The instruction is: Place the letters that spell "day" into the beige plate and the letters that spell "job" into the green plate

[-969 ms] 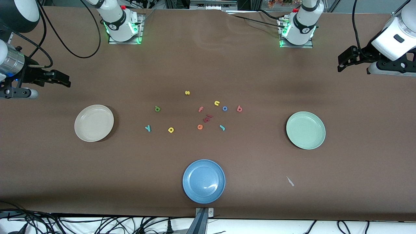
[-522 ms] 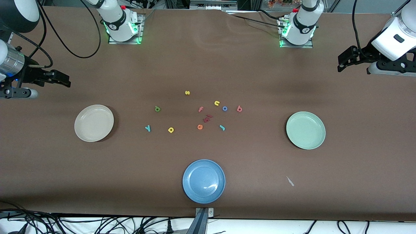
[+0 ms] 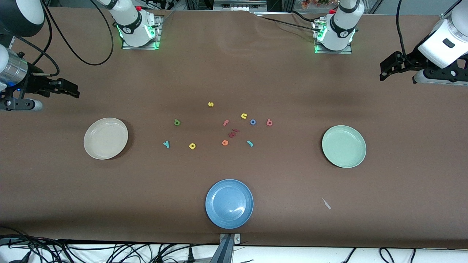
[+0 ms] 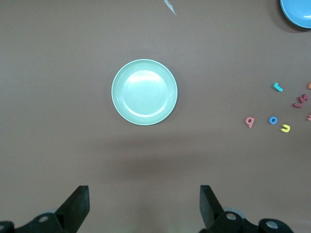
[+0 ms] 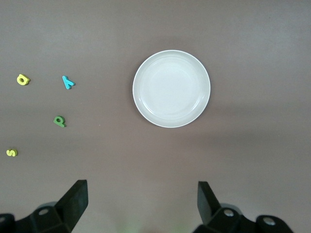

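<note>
The letters that spell "day" lie scattered mid-table near the beige plate, at about its 3 o'clock; the letters that spell "job" lie toward the green plate, mixed with yellow "n", orange "e" and pink "f". A blue plate sits nearest the camera. Both plates are bare. The left gripper and right gripper hover, jaws spread, holding nothing.

You have the letters scattered mid-table between the beige plate, toward the right arm's end, and the green plate, toward the left arm's end. A third plate sits nearer the front camera.
</note>
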`<state>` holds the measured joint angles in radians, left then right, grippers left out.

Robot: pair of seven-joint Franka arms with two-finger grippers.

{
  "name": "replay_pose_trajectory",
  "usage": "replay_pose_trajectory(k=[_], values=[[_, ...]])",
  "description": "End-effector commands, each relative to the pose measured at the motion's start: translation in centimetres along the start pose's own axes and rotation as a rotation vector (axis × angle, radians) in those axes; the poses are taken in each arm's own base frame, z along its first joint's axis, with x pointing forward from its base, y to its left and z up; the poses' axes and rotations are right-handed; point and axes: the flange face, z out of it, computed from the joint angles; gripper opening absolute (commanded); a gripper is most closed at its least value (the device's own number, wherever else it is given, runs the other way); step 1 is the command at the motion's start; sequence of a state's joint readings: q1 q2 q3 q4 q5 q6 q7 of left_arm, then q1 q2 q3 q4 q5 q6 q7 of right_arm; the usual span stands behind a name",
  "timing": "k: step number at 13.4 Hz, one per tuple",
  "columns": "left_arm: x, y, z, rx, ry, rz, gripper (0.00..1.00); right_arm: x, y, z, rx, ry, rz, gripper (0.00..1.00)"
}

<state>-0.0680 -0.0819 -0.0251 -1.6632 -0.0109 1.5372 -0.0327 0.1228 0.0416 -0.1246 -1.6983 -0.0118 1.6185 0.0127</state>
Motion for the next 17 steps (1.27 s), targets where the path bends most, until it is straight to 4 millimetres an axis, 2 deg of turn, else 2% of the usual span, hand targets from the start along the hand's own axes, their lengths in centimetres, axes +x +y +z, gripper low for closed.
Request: replay_pose_trajectory(k=[1, 6, 8, 10, 12, 13, 14, 15, 16, 17], values=[[0.2, -0.2, -0.5, -0.002, -0.005, 0.014, 1.0, 0.1, 0.3, -0.5, -0.005, 0.0, -0.001, 1.0], [0.2, -0.5, -0.2, -0.005, -0.019, 0.006, 1.0, 0.1, 0.3, -0.5, -0.005, 0.0, 0.001, 1.0], [0.4, 0.4, 1.1, -0.003, -0.074, 0.024, 1.0, 0.1, 0.3, -0.6, -0.005, 0.002, 0.002, 1.0], [1.9, 1.4, 4.6, -0.004, -0.16, 0.039, 1.0, 0.1, 0.3, -0.5, -0.005, 0.0, 0.002, 1.0], [2.6, 1.8, 6.8, -0.01, -0.222, 0.05, 1.0, 0.1, 0.3, -0.4, -0.005, -0.003, 0.004, 1.0], [3.0, 2.8, 8.0, -0.008, -0.245, 0.067, 1.0, 0.2, 0.3, -0.3, -0.006, -0.006, 0.007, 1.0], [3.6, 4.9, 9.8, -0.007, -0.278, 0.093, 1.0, 0.6, 0.2, 0.5, -0.008, -0.018, 0.005, 1.0], [4.6, 6.6, 13.3, -0.025, -0.335, 0.113, 1.0, 1.5, 0.0, 2.3, -0.011, -0.051, 0.001, 1.0], [6.1, 8.1, 17.3, -0.038, -0.372, 0.132, 1.0, 1.8, -0.1, 2.8, -0.008, -0.062, 0.001, 1.0], [6.9, 10.4, 19.6, -0.042, -0.363, 0.17, 1.0, 1.9, -0.3, 2.9, -0.01, -0.062, -0.001, 1.0]])
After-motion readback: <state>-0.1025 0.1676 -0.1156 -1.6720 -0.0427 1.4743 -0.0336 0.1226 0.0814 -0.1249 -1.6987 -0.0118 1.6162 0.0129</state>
